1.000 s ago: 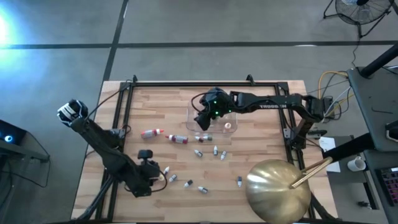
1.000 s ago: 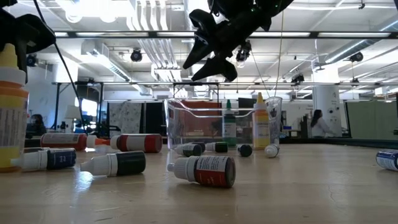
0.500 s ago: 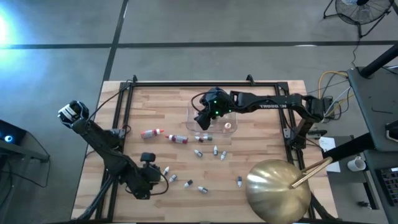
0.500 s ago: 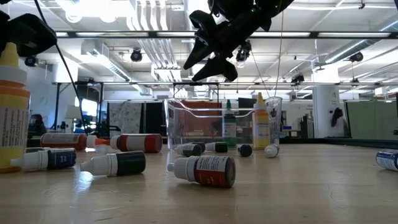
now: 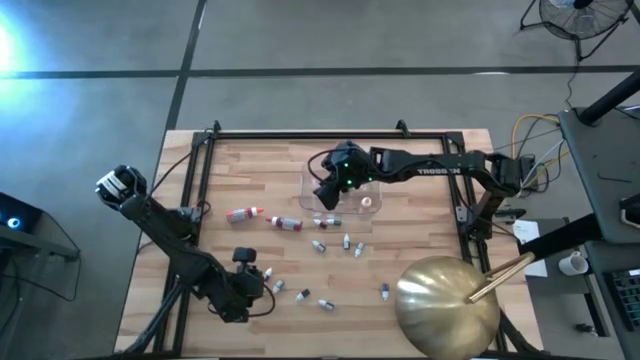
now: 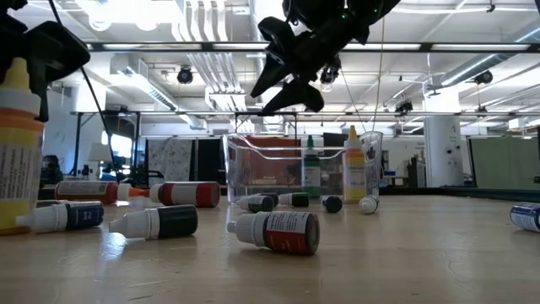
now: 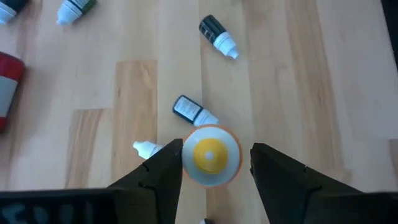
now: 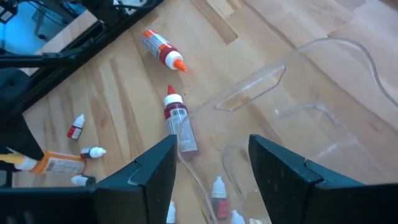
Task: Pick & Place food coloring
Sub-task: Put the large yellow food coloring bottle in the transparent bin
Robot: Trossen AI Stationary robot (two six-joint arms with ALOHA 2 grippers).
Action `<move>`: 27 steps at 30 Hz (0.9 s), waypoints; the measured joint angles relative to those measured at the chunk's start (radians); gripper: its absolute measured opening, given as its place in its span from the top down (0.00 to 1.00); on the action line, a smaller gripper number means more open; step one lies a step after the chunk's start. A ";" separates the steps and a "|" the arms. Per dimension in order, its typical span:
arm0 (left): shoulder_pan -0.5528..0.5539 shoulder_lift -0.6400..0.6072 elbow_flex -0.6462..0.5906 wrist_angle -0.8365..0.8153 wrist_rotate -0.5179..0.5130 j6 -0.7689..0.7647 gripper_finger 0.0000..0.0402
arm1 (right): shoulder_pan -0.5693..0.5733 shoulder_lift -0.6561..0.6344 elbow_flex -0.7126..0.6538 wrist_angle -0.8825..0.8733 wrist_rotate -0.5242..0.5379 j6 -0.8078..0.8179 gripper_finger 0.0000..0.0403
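Observation:
Many small food coloring bottles lie on their sides on the wooden table (image 5: 420,170), among them two longer red-capped ones (image 5: 245,213) (image 5: 285,223). One white-capped orange bottle (image 7: 210,155) (image 6: 17,160) stands upright on its base near the table's near-left part. My left gripper (image 7: 216,148) (image 5: 248,266) is open above it, with a finger on either side of the cap and touching nothing. My right gripper (image 8: 211,142) (image 6: 283,89) hangs open and empty above the clear tub (image 5: 340,188), in which two bottles (image 6: 310,165) (image 6: 354,165) stand upright.
A big gold dome (image 5: 447,305) with a wooden stick sits at the near-right corner. A black frame (image 5: 300,135) runs along the left, far and right sides of the table. Small bottles (image 5: 347,243) (image 5: 303,295) are scattered between the tub and the near edge.
My left gripper has moved toward the near edge and come down over the upright white-capped orange bottle. That bottle has shifted slightly; no other has.

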 joint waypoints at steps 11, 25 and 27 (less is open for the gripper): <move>0.010 0.002 0.004 -0.002 -0.015 -0.004 0.66 | 0.000 0.000 -0.025 0.000 0.000 0.000 0.52; 0.045 -0.070 0.028 -0.234 -0.013 -0.177 0.77 | 0.000 -0.027 -0.025 0.010 0.028 -0.028 0.52; 0.066 -0.119 0.028 -0.315 -0.043 -0.218 0.77 | -0.001 -0.044 -0.025 0.015 0.038 -0.037 0.52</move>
